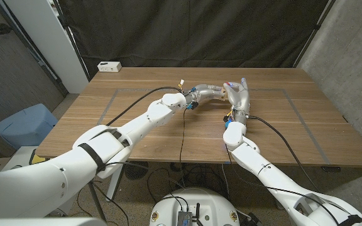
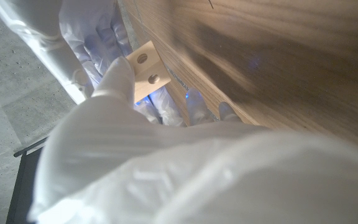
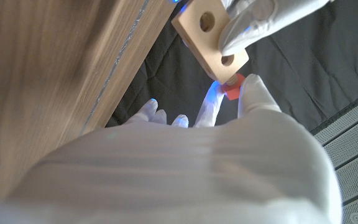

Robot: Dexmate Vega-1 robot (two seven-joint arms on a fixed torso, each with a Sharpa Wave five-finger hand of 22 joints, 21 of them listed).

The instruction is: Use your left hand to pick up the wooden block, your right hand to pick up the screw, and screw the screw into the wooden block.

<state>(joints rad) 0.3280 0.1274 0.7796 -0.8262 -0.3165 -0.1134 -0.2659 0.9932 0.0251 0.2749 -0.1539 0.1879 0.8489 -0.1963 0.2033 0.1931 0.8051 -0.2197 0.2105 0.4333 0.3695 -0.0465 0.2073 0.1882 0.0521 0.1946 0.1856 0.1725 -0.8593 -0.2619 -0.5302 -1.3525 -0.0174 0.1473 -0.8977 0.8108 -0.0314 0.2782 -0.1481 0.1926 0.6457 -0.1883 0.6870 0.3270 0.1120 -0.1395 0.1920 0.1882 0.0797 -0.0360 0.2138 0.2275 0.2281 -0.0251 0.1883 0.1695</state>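
Two raised hands together over mid-table: left hand (image 3: 260, 18) gripping wooden block (image 3: 209, 38), right hand (image 3: 185, 168) pinching red screw (image 3: 232, 89) at its upper end.

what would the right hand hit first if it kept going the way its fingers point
Most likely the wooden block: the right hand pinches the red screw right at the block's end, which the left hand holds. Depth is hard to judge.

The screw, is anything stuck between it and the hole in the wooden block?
Nothing visible is in the way. The right robot hand pinches the red screw right up against the wooden block, beside a hole. The left robot hand holds the block above the table.
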